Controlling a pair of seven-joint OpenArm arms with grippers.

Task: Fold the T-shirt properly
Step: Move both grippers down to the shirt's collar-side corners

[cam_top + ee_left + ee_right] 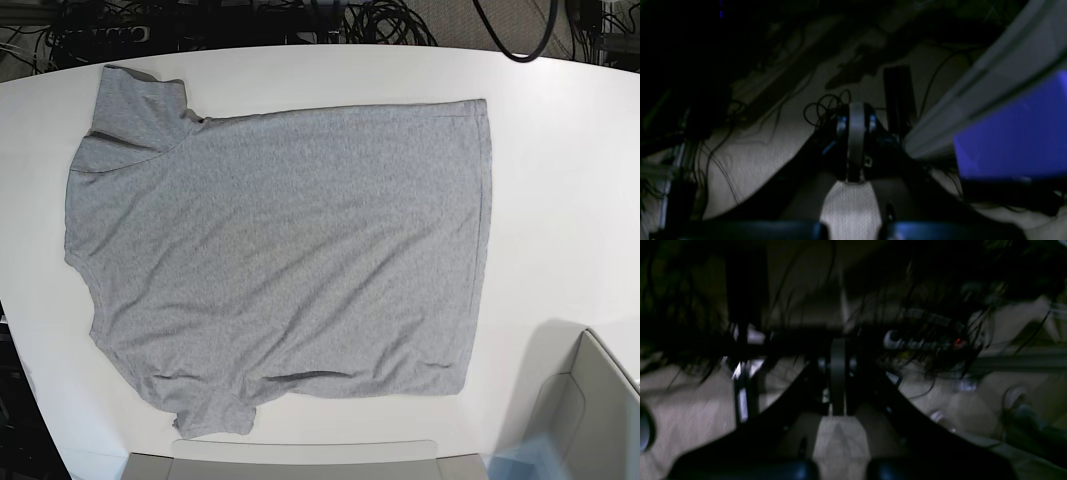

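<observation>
We see the T-shirt (pixel 280 255) spread flat on the white table (pixel 560 150), well apart from both grippers — neither arm shows in the base view, and the shirt shows in neither wrist view. In the base view it fills the table's left and middle, its hem running down the 3 o'clock side, one sleeve pointing toward 11 o'clock and the other toward 7 o'clock.

The left gripper (pixel 850 230) points down over a pale textured floor, its dark fingertips at the frame's 6 o'clock edge with a strip of floor showing between them, yet the jaws are shut and hold nothing. Cables trail at 10 o'clock and a blue panel (pixel 1017 133) sits at 3 o'clock. The right gripper (pixel 841 470) hangs in the same pose over a beige floor, its tips likewise shut and empty, with a tangle of dark cables (pixel 940 350) toward 2 o'clock — the picture is dim and blurred.

The shirt is heather grey, plain side up, with shallow wrinkles across the body and a small bunching near the lower sleeve. Grey boxes sit at the table's 5 and 6 o'clock edges.
</observation>
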